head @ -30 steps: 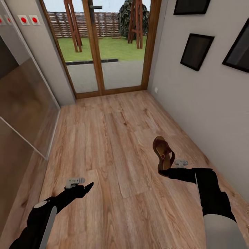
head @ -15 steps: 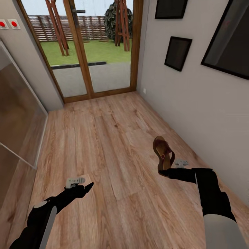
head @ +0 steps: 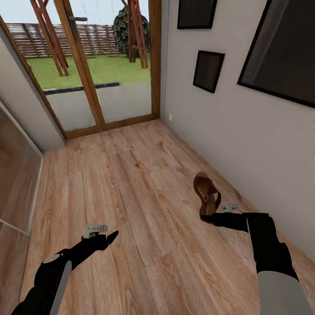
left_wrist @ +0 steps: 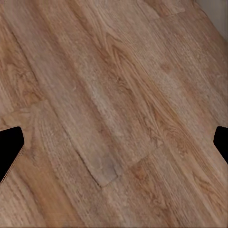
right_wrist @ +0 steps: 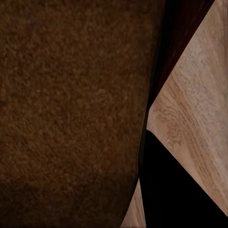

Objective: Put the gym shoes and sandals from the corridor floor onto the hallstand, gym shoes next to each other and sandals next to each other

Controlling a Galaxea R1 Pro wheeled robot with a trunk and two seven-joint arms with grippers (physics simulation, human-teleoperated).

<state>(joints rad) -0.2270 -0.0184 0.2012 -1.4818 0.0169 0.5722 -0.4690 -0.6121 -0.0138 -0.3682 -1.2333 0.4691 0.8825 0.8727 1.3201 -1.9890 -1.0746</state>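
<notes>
Sandal [head: 206,192]: we hold one reddish-brown sandal above the floor [head: 131,183], near the wall.
Right gripper [head: 209,217]: fingers clamped on its heel end.
Left gripper [head: 113,237]: fingers apart, holding nothing.
Progress: we judge placing it on the rack remains.

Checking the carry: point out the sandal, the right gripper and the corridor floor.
sandal [head: 206,194]: head view, on its strap upper.
right gripper [head: 209,217]: head view, at the jaws' tips.
corridor floor [left_wrist: 114,95]: left wrist view, bare plank.
</notes>
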